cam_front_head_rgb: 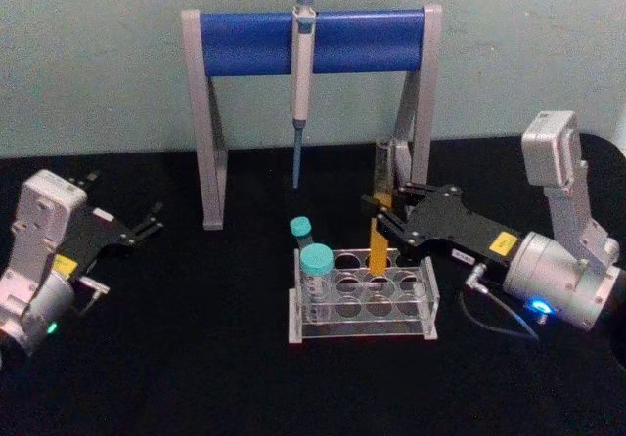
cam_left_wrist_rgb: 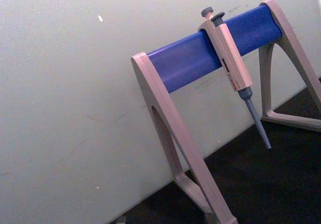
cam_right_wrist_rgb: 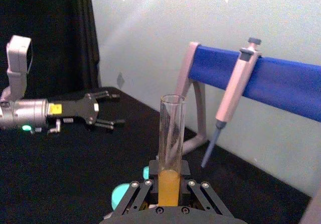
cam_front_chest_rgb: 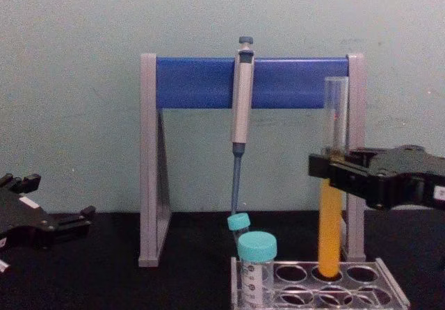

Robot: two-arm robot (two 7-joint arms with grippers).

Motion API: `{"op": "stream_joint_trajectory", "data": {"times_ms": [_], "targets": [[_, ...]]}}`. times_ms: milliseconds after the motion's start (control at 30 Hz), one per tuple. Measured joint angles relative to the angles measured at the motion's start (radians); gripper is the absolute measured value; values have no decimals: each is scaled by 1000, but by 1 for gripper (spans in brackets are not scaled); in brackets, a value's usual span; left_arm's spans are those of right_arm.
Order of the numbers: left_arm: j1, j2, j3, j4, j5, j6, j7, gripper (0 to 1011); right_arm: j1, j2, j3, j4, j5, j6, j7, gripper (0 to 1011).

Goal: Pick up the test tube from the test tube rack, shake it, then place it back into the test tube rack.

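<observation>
The left gripper [cam_front_head_rgb: 152, 219] rests at the left, fingers spread, holding nothing; in the middle sits the test tube rack [cam_front_head_rgb: 362, 330] — two teal-capped vials [cam_front_head_rgb: 316, 265] at its left end; the right gripper [cam_front_head_rgb: 380, 219] clamps the upright test tube [cam_front_head_rgb: 378, 248], whose base seemingly sits in a far-row hole.

Right gripper [cam_front_head_rgb: 377, 217] extended forward, fingers clamped, left gripper [cam_front_head_rgb: 149, 221] low, fingers spread

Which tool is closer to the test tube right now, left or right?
Right. The right tool grips the test tube at mid-height, above the test tube rack. The left tool sits open, far off to the robot's left, well apart from the tube.
</observation>
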Motion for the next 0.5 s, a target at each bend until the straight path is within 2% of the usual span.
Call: {"op": "stream_joint_trajectory", "data": {"times_ms": [167, 267, 400, 500], "targets": [[0, 0, 0, 0, 0, 0, 0, 1001, 26, -34, -16, 35, 6, -34, -12, 229], [0, 0, 0, 0, 0, 0, 0, 1001, 45, -66, -18, 66, 5, -59, -41, 229], [0, 0, 0, 0, 0, 0, 0, 1001, 65, -101, -14, 105, -15, -79, -92, 229], [0, 0, 0, 0, 0, 0, 0, 1001, 70, -111, -9, 116, -28, -82, -111, 229]]}}
